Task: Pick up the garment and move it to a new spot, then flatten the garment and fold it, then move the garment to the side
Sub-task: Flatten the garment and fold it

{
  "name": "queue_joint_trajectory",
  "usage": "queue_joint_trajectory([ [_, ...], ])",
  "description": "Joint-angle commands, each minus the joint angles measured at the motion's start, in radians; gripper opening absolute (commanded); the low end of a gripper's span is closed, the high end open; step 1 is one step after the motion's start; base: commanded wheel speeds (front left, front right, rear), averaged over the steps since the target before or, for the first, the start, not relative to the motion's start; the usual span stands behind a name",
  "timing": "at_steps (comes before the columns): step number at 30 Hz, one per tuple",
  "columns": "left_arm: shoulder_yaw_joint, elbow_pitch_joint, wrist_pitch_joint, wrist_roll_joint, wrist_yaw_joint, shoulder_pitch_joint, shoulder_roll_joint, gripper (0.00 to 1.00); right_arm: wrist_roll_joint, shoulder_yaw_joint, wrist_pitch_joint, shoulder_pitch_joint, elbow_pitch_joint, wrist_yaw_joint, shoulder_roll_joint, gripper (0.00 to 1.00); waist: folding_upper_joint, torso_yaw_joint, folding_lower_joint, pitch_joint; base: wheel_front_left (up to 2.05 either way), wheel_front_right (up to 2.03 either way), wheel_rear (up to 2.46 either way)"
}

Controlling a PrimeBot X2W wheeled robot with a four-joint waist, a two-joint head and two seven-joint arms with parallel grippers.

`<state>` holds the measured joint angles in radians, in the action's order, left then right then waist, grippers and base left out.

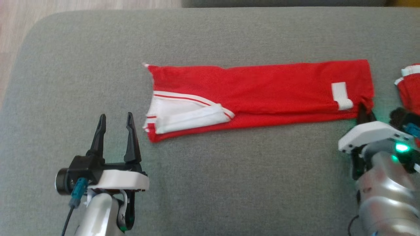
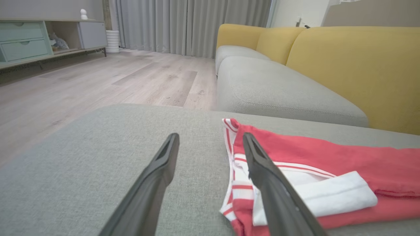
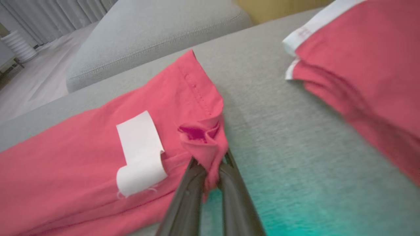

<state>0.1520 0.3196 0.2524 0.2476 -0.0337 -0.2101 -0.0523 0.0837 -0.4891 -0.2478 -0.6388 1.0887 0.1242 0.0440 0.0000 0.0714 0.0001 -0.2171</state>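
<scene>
Garment [image 1: 262, 88] pinched at one corner: making the next fold a clean one

Nearest the robot, the left gripper [image 1: 116, 116] hovers over the grey cushion [image 1: 210, 190] toward its near left corner. Its fingers are spread wide and hold nothing, and its inner finger sits just beside the garment's left end. On the near right, the right gripper [image 3: 210, 162] is closed tight on the garment's near right corner, with a small bunch of red cloth squeezed between the fingers.

The garment lies across the middle of the cushion as a long, flat red strip running left to right. A white striped band [image 1: 187, 114] marks its left end, and a white label [image 1: 341, 95] sits close to the pinched corner.

The step in hand looks like the fold, bringing the right end across to meet the left. To do it well, the pinch probably needs to take in every layer. Only a bunched tip appears caught, so lower layers could drop out on the lift. The left gripper would do best gripping or pressing the striped end so the strip does not slide. A low arc and an edge-to-edge landing should keep the strip from twisting.

Farther right, a second red garment [image 1: 410, 88] lies at the cushion's right edge, near the working arm, and a wide swing might drag it. Beyond the cushion's far edge are a yellow sofa [image 2: 354, 65] and a wooden floor [image 2: 98, 82].
</scene>
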Motion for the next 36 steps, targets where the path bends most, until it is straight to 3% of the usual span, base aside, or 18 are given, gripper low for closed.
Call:
queue_joint_trajectory([
  [1,-0.044,-0.025,0.009,-0.006,0.004,-0.028,-0.006,1.00,0.013,0.001,-0.012,0.004,-0.039,0.007,0.011,0.00,0.0000,-0.007,-0.0001,0.008,0.00,0.00,0.00],
  [8,-0.050,-0.021,0.009,-0.009,0.013,-0.020,-0.002,1.00,0.120,-0.157,-0.014,0.043,-0.197,0.007,0.043,0.00,0.0000,-0.020,-0.0001,0.045,0.00,0.00,0.00],
  [15,-0.032,-0.009,0.009,-0.005,0.016,-0.001,0.001,1.00,0.127,-0.135,-0.014,0.013,-0.234,0.007,0.012,0.00,0.0000,-0.020,-0.0001,0.091,0.00,0.00,0.00],
  [17,-0.028,-0.008,0.009,-0.003,0.016,0.003,0.001,1.00,0.099,-0.072,-0.014,-0.002,-0.212,0.007,0.008,0.00,0.0000,-0.015,-0.0001,0.105,0.00,0.00,0.00],
  [22,-0.026,-0.006,0.009,0.003,0.014,0.015,0.002,1.00,-0.121,0.220,-0.014,-0.056,-0.110,0.007,0.007,0.00,0.0000,0.010,-0.0001,0.143,0.00,0.00,0.00],
  [28,-0.019,0.001,0.009,0.008,0.014,0.033,0.002,1.00,-0.436,0.614,-0.013,-0.042,-0.141,0.007,0.006,0.00,0.0000,0.044,-0.0001,0.169,0.00,0.00,0.00],
  [36,0.005,0.004,0.009,0.013,0.013,0.034,0.002,1.00,-0.635,0.908,0.002,-0.016,-0.199,0.007,0.006,0.00,0.0000,0.122,-0.0001,0.170,0.00,0.00,0.00],
])
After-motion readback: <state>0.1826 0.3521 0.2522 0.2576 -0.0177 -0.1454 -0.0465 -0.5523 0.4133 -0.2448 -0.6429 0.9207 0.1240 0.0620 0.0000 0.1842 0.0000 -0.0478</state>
